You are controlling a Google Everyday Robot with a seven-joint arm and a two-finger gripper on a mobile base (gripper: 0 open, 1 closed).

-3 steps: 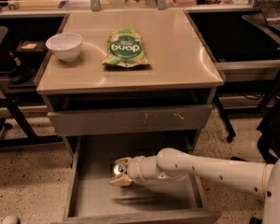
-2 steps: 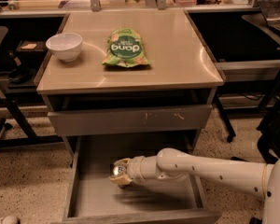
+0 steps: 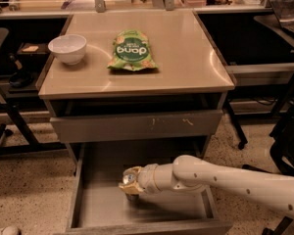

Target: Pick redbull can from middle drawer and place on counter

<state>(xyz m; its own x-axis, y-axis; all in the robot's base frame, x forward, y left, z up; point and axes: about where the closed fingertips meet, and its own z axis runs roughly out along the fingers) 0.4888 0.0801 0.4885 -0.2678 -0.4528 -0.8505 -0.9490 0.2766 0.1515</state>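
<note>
The middle drawer [image 3: 95, 209] is pulled open below the cabinet, with a plain grey floor. My gripper [image 3: 129, 181] reaches into it from the right on a long cream arm. It is closed around the redbull can [image 3: 132, 196], which stands upright on the drawer floor near the middle. The can's shiny top shows between the fingers and its dark lower body shows below them. The tan counter [image 3: 181, 58] is the cabinet top above.
A green snack bag [image 3: 132, 51] lies mid-counter and a white bowl [image 3: 67, 48] sits at its left edge. A grey drawer front with pale scratch marks [image 3: 137, 125] is closed above the open drawer. Dark desks flank the cabinet, with chair legs at right.
</note>
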